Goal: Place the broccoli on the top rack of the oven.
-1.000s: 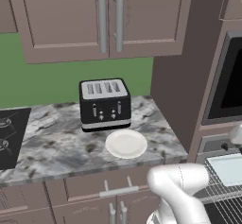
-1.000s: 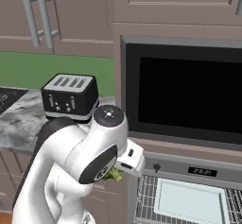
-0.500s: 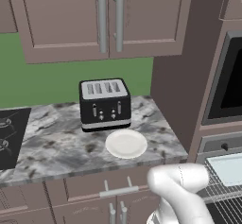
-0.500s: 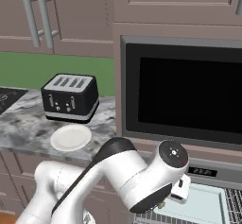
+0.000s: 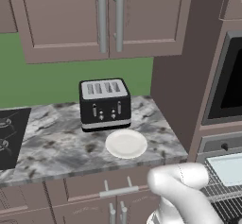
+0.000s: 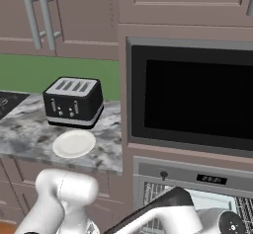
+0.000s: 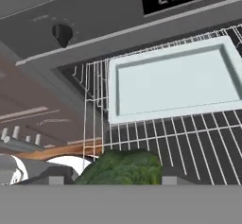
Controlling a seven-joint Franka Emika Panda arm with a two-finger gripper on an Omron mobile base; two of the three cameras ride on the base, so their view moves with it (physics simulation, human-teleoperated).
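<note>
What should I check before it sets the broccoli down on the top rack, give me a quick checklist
1. Broccoli held between the fingers: ok.
2. Oven open, top rack pulled out and reachable: ok.
3. Bare wire in front of the pale tray for the broccoli: ok.
4. Broccoli over the rack, not past its left edge: cannot tell, it sits near that edge.
5. Height above the rack: cannot tell.

One toaster (image 5: 105,104), one plate (image 5: 125,143), one broccoli (image 7: 124,168), one tray (image 7: 176,79).
</note>
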